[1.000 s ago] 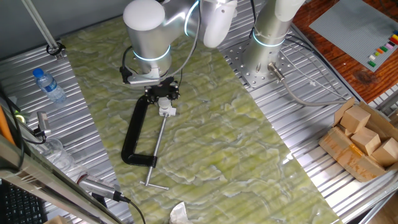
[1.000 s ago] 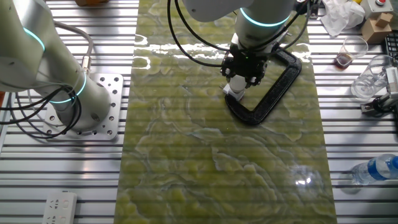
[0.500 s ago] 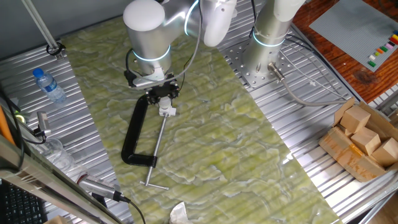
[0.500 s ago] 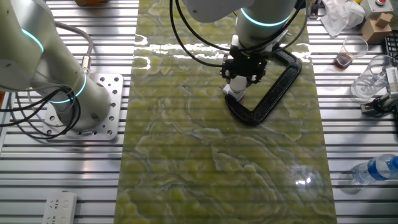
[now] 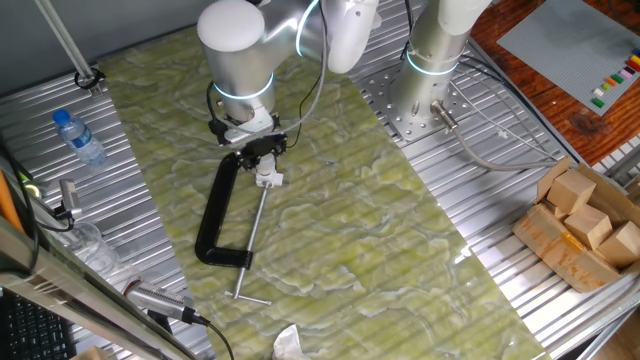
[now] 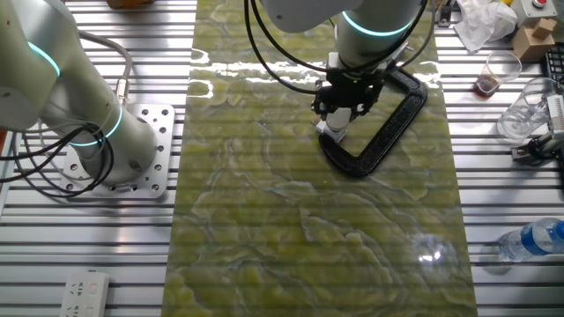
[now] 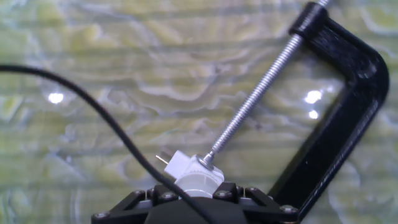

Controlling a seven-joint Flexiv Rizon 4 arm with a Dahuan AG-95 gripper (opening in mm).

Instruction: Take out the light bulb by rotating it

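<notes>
Your pincer (image 7: 199, 194) is sitting directly over the light bulb (image 7: 198, 181), apparently closing on it, its axis running upright while the clamp screw (image 7: 252, 104) is leaving toward one o'clock.

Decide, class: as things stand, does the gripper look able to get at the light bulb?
Probably yes. The gripper sits right over the light bulb, which shows between its fingers, and the C-clamp stays off to the side. Whether the fingers touch it cannot be told.
</notes>
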